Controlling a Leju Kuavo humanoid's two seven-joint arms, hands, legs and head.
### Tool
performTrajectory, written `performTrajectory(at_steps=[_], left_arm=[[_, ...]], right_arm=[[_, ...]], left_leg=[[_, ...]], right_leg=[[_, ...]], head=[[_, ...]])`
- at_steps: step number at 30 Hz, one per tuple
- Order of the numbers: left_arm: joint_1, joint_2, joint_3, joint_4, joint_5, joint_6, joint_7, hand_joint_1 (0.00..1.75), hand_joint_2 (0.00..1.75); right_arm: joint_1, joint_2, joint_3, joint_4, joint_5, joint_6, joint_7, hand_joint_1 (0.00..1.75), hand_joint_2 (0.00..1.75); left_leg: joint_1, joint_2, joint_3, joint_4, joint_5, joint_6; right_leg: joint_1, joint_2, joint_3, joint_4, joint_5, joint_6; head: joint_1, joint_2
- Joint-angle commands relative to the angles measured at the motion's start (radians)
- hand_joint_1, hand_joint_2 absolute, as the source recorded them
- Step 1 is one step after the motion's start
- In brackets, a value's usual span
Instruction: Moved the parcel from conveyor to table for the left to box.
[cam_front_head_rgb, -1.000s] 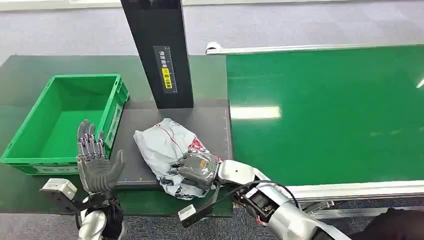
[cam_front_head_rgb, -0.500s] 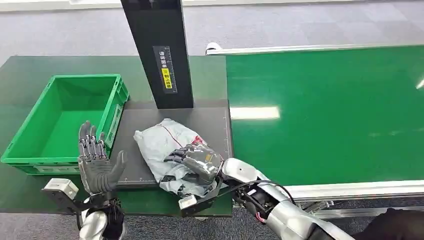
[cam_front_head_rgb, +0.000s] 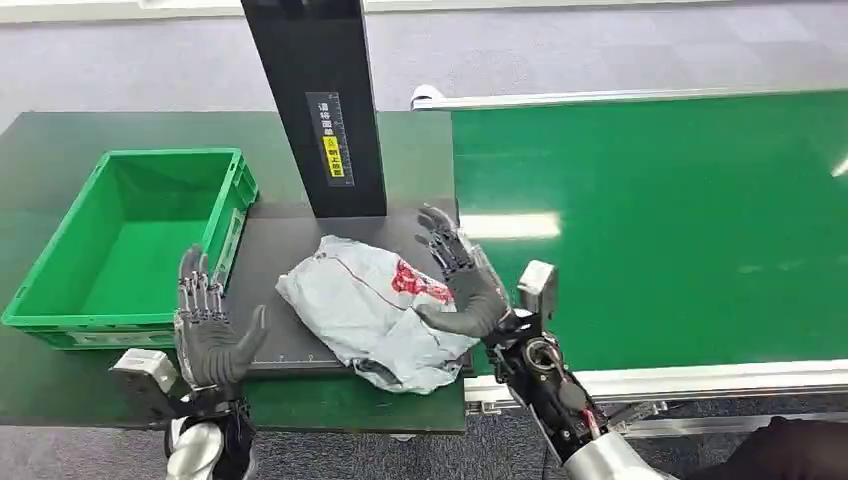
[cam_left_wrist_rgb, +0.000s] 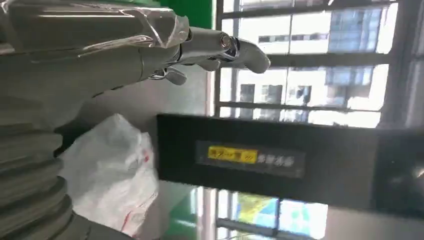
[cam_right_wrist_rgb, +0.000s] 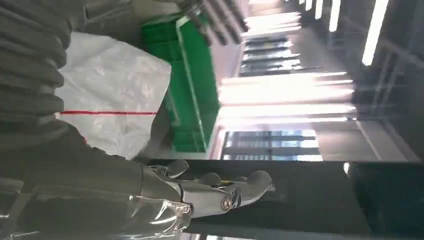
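Head view: right hand (cam_front_head_rgb: 462, 285) fingers (cam_front_head_rgb: 436, 228) spread

The parcel (cam_front_head_rgb: 372, 308) lies on the dark mat (cam_front_head_rgb: 280, 260), which sits on the table (cam_front_head_rgb: 60, 150). The crate (cam_front_head_rgb: 130, 240) stands on the table to the left of the mat, its near right corner just beside the mat's left edge. The black column (cam_front_head_rgb: 315, 100) stands at the mat's rear edge, behind the parcel. The conveyor belt (cam_front_head_rgb: 650, 220) runs along the right side of the table, adjoining the mat's right edge. The right hand (cam_front_head_rgb: 462, 282) stands at the parcel's right side, between parcel and belt. The left hand (cam_front_head_rgb: 208, 335) stands at the table's near edge, left of the parcel and in front of the crate.
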Motion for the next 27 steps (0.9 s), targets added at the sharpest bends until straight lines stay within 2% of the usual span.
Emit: performTrajectory(at_steps=[1,5,6,12,13,19,23,24,25,27], left_arm=[[-0.053,0.064,-0.106,0.174,-0.174,0.017,0.087,0.0,1.75],[-0.063,0.094,-0.168,0.213,-0.369,0.053,0.15,0.0,1.75],[-0.078,0.119,-0.228,0.245,-0.578,0.126,0.215,0.0,1.75],[-0.083,0.109,-0.257,0.277,-0.807,0.164,0.332,0.0,1.75],[-0.09,0.11,-0.253,0.297,-0.911,0.184,0.416,0.0,1.75],[-0.137,0.085,-0.209,0.417,-0.996,0.193,0.488,0.0,1.75],[-0.145,0.072,-0.178,0.444,-0.943,0.167,0.451,0.0,1.75],[-0.145,0.07,-0.171,0.444,-0.937,0.173,0.44,1.36,1.75],[-0.145,0.07,-0.171,0.446,-0.938,0.17,0.433,1.71,1.75],[-0.14,0.068,-0.163,0.436,-0.925,0.181,0.416,1.75,1.75]], right_arm=[[0.043,-0.02,-0.163,0.025,-0.007,0.076,-0.003,0.0,1.75],[0.053,-0.031,-0.192,0.009,-0.004,0.098,-0.003,0.0,1.75],[0.057,-0.037,-0.207,-0.004,-0.003,0.103,-0.003,0.0,1.75],[0.09,-0.037,-0.258,-0.046,-0.004,0.112,-0.003,0.0,1.75],[0.103,-0.032,-0.273,-0.057,0.011,0.105,-0.003,0.0,1.75],[0.128,-0.014,-0.313,-0.089,0.07,0.098,0.012,0.0,1.75],[0.12,-0.005,-0.321,-0.048,0.101,0.079,0.021,0.0,1.75],[0.118,-0.003,-0.326,-0.031,0.108,0.074,0.023,0.0,1.75],[0.117,0.0,-0.333,-0.013,0.115,0.066,0.031,0.0,1.75],[0.112,0.0,-0.338,0.021,0.125,0.055,0.039,0.0,1.75]], left_leg=[[-0.001,-0.003,0.002,-0.002,0.001,0.001],[-0.001,-0.003,0.002,-0.003,0.001,0.001],[-0.001,-0.002,0.002,-0.002,0.001,0.001],[-0.001,-0.002,0.002,-0.002,0.001,0.001],[-0.001,-0.002,0.001,-0.001,0.001,0.001],[-0.001,-0.002,0.002,-0.003,0.001,0.001],[-0.001,-0.001,0.002,-0.001,0.0,0.001],[-0.001,-0.001,0.002,-0.003,0.001,0.001],[-0.001,0.0,0.003,-0.002,0.0,0.001],[-0.001,-0.001,0.003,-0.003,0.001,0.001]], right_leg=[[-0.001,-0.003,0.002,-0.001,0.0,0.0],[-0.001,-0.003,0.003,-0.002,0.0,0.0],[-0.001,-0.002,0.002,-0.001,0.0,0.0],[-0.001,-0.002,0.002,-0.002,0.0,0.0],[-0.001,-0.002,0.002,-0.001,0.0,0.0],[-0.001,-0.002,0.002,-0.002,0.0,0.0],[0.0,0.0,0.002,-0.001,0.0,0.0],[-0.001,0.0,0.003,-0.003,0.001,0.0],[-0.001,0.0,0.003,-0.001,0.0,0.0],[-0.001,0.0,0.003,-0.002,0.001,0.0]], head=[[0.0,0.0],[0.0,0.0],[0.0,0.0],[0.0,0.0],[0.0,0.0],[0.0,0.0],[0.0,0.0],[0.0,0.0],[0.0,0.0],[0.0,0.0]])
